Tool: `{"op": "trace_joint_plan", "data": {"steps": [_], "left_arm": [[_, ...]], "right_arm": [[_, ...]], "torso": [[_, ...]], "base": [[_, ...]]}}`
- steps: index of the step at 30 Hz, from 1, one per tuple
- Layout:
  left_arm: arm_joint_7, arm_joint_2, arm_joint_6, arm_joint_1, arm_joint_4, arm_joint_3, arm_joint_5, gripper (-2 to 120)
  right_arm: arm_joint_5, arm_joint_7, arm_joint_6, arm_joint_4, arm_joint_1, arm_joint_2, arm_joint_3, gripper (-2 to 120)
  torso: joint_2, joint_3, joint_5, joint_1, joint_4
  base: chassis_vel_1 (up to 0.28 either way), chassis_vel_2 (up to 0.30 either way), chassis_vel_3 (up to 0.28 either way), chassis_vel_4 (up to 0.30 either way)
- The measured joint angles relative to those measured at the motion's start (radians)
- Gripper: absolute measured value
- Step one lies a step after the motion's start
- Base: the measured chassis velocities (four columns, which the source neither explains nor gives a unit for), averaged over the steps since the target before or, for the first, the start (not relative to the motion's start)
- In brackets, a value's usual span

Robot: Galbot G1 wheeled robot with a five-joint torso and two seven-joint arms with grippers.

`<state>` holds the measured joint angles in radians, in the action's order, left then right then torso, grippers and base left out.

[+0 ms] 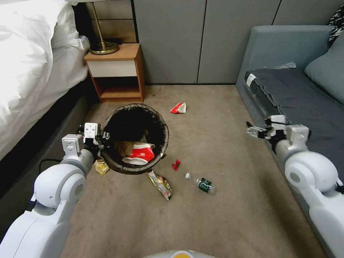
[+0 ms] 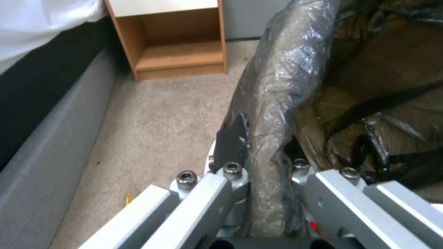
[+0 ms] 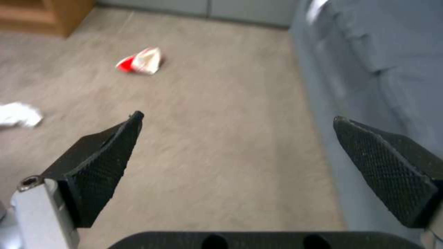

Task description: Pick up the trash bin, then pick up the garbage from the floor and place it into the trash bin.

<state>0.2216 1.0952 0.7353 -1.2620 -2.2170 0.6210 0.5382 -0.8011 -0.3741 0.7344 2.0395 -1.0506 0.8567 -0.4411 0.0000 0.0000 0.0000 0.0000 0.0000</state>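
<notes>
Two arms out over the beige-grey carpeted floor (image 1: 222,150), and the round trash bin with its dark bag folded over the rim (image 1: 163,132) hangs off the carpet near the bedside, the left gripper (image 2: 265,152) clamped on its rim. Inside it: a red-and-white crushed paper cup (image 1: 141,153) on brown paper. Collection looks underway. The right gripper (image 3: 235,119) hovers by the sofa's edge, jaws spread wide, empty. Next it would need to drop onto litter: the green-labelled clear plastic bottle (image 1: 202,184), the yellow snack wrapper (image 1: 161,183), another crushed red-and-white cup (image 1: 178,108), crumpled white tissue (image 3: 17,114), a small red scrap (image 1: 175,165).
</notes>
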Motion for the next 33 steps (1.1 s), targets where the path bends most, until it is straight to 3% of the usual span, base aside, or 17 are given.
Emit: {"op": "trace_joint_plan", "data": {"steps": [3,5,8,18,26,33], "left_arm": [[-0.002,0.002,0.0,0.0,0.002,0.0,-0.003,1],[-0.003,0.007,0.0,0.0,0.004,-0.004,-0.008,1],[-0.003,0.008,0.0,0.0,0.004,-0.005,-0.01,1],[-0.004,0.013,0.0,-0.008,0.008,-0.003,-0.021,1],[-0.013,0.014,0.0,0.001,0.027,-0.009,-0.028,1],[-0.025,0.019,0.0,0.003,0.042,-0.019,-0.038,1]], "right_arm": [[-0.035,0.006,0.011,-0.049,0.056,-0.013,0.058,100],[-0.049,0.036,0.012,-0.147,0.152,-0.026,0.185,100],[-0.048,0.051,0.012,-0.201,0.208,-0.023,0.259,100],[-0.042,0.058,0.006,-0.449,0.411,0.061,0.53,100],[-0.013,0.048,0.004,-0.554,0.469,0.114,0.673,100],[-0.014,0.024,0.003,-0.559,0.493,0.129,0.763,100]], "torso": [[0.0,0.0,-0.0002,0.0,0.0001],[0.0,0.0,-0.0002,0.0,-0.0001],[0.0,0.0,0.0002,0.0,-0.0003],[0.0,0.0,0.0,0.0,0.0],[0.0,0.0,0.0,0.0,0.0],[0.0,0.0,-0.0002,0.0,0.0]], "base": [[0.0,0.0,0.0,0.0],[0.0,0.0,0.0,0.0],[0.0,0.0,0.0,0.0],[0.0,0.0,0.0,0.0],[0.0,0.0,0.0,0.0],[0.0,0.0,0.0,0.0]]}}
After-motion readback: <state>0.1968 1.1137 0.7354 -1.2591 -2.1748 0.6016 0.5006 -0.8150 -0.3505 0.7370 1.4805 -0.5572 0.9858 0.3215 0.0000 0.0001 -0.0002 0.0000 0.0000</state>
